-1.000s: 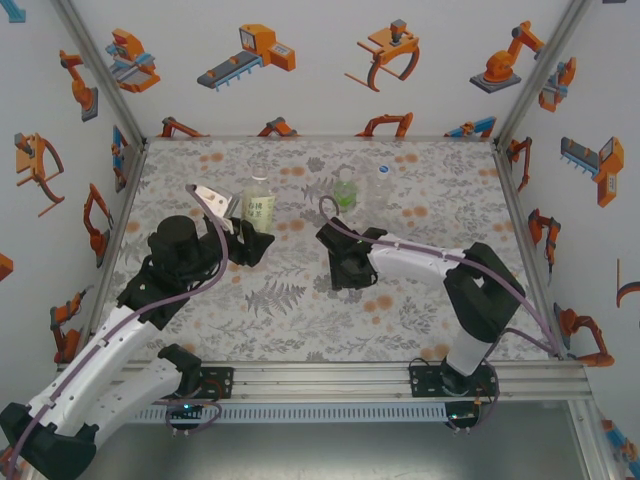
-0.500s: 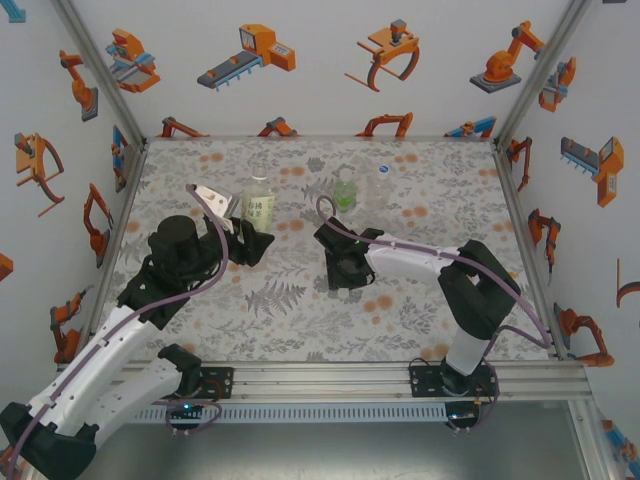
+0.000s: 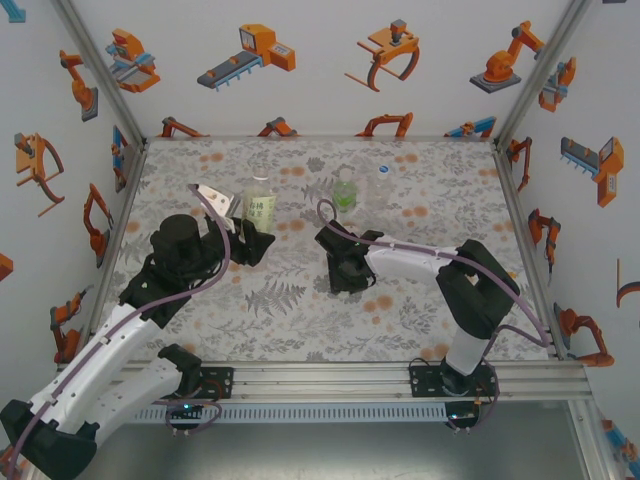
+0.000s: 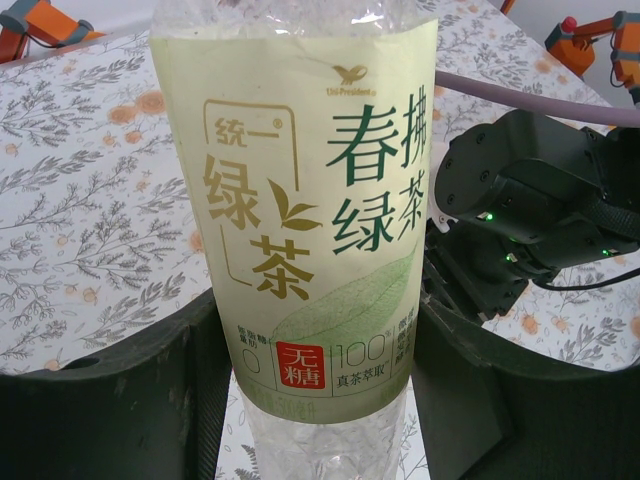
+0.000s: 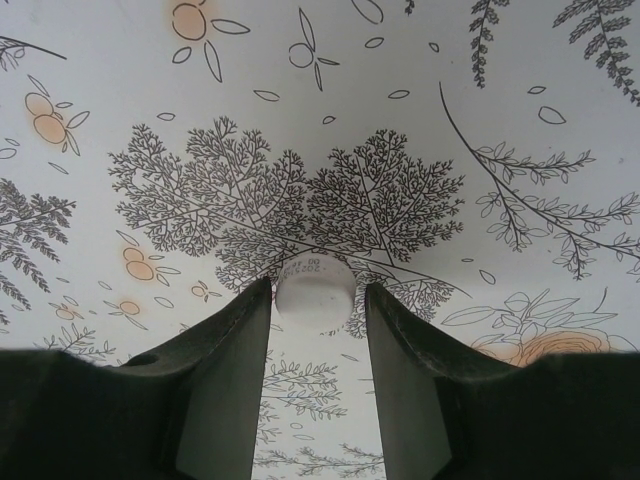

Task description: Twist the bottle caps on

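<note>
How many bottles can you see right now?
3: the yellow-label bottle in the left hand, the green-label bottle farther back near the middle, and the unlabelled bottle just right of it.

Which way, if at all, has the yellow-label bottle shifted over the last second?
No. The yellow-label bottle keeps the same spot and the same gap from the green-label bottle.

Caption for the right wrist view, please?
Right gripper straddles the white cap on the floral table.
</note>
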